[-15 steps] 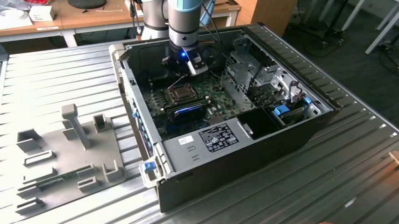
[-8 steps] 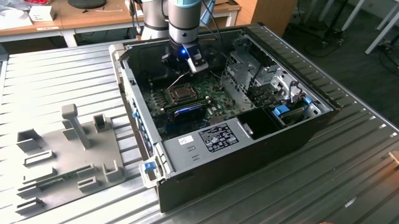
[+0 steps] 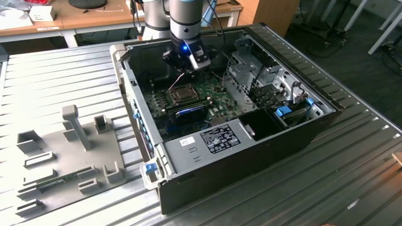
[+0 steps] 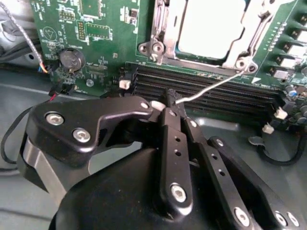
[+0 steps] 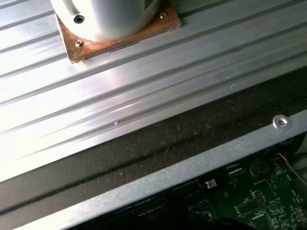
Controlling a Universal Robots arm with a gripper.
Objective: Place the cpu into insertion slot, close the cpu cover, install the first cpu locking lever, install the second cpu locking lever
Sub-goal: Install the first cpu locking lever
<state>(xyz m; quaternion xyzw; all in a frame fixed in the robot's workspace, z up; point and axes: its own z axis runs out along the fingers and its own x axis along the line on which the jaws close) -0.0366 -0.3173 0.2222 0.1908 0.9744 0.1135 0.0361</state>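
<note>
The cpu lies with its dull silver top up in the insertion slot on the green board. The shiny cpu cover lies flat around it. A thin silver locking lever runs from the socket's corner out over the black memory slots. Its free end sits beside my black fingertips. My gripper is shut beside that lever end. In the exterior view the gripper hangs inside the open computer case, just behind the socket.
Long black memory slots and a coin battery lie near the fingers. Drive bays fill the case on the exterior view's right. A grey fixture tray sits on the ribbed metal table at the exterior view's left. The arm's base stands beyond the case wall.
</note>
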